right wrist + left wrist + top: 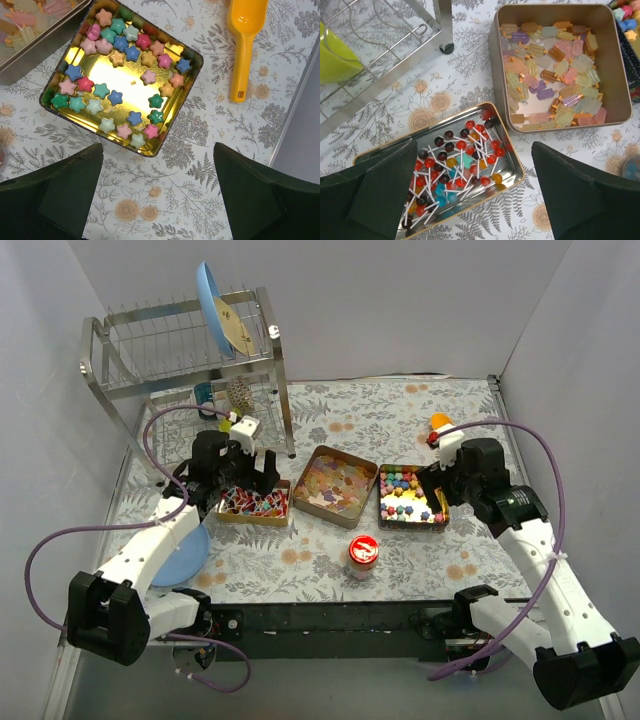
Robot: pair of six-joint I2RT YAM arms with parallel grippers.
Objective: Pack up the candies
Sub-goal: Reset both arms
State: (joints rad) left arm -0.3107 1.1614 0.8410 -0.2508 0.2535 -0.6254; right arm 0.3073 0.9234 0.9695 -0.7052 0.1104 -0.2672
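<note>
Three open tins of candies stand in a row. The left tin (pixel 255 505) holds red, blue and dark lollipops with white sticks (pixel 452 165). The middle tin (pixel 335 485) holds pale orange-yellow flat pieces (pixel 555 75). The right gold tin (pixel 412 496) holds bright multicoloured star pieces (pixel 120 75). My left gripper (pixel 245 478) is open and empty above the lollipop tin; it also shows in the left wrist view (pixel 472 165). My right gripper (pixel 440 492) is open and empty over bare cloth by the star tin's near corner; it also shows in the right wrist view (pixel 159 165).
A small jar with a red lid (pixel 363 552) stands in front of the tins. An orange scoop (pixel 243 45) lies right of the star tin. A metal dish rack (pixel 190 350) stands at the back left, with a green cup (pixel 332 55) under it. A blue plate (pixel 188 555) lies under my left arm.
</note>
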